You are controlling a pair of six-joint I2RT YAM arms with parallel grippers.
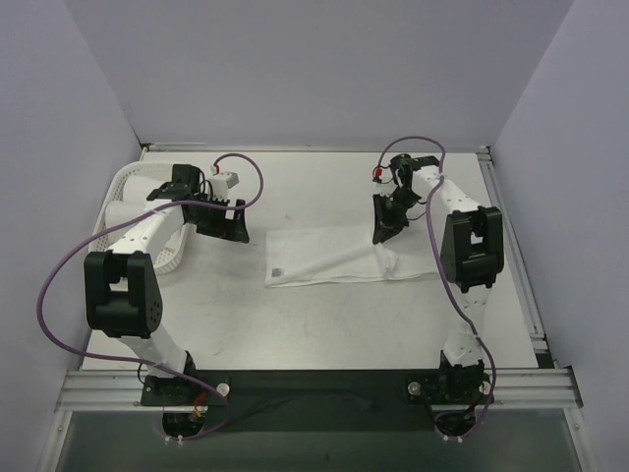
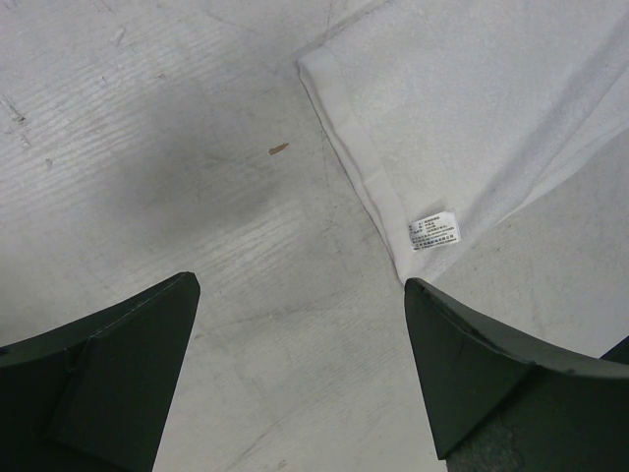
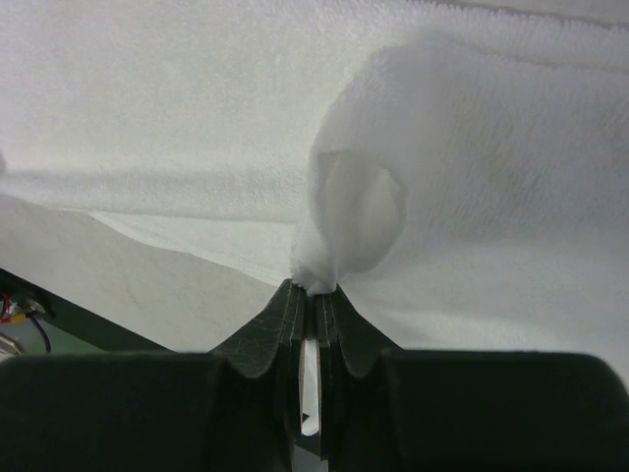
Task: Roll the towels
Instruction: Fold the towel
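One white terry towel (image 1: pixel 334 258) lies flat across the middle of the table, its small label (image 1: pixel 276 269) at the left end. My right gripper (image 1: pixel 385 228) is shut on the towel right of its middle; in the right wrist view a bunched fold of towel (image 3: pixel 359 211) rises from the pinched fingertips (image 3: pixel 315 292). My left gripper (image 1: pixel 224 223) hovers open just left of the towel. The left wrist view shows its fingers (image 2: pixel 118 364) wide apart over bare table, with the towel's corner (image 2: pixel 432 118) and label (image 2: pixel 435 230) just ahead of the right finger (image 2: pixel 491 364).
A white plastic lattice basket (image 1: pixel 123 197) sits at the far left, under my left arm. Purple cables loop from both arms. Metal rails run along the table's right edge (image 1: pixel 511 246) and front edge (image 1: pixel 314 385). Walls close in on three sides.
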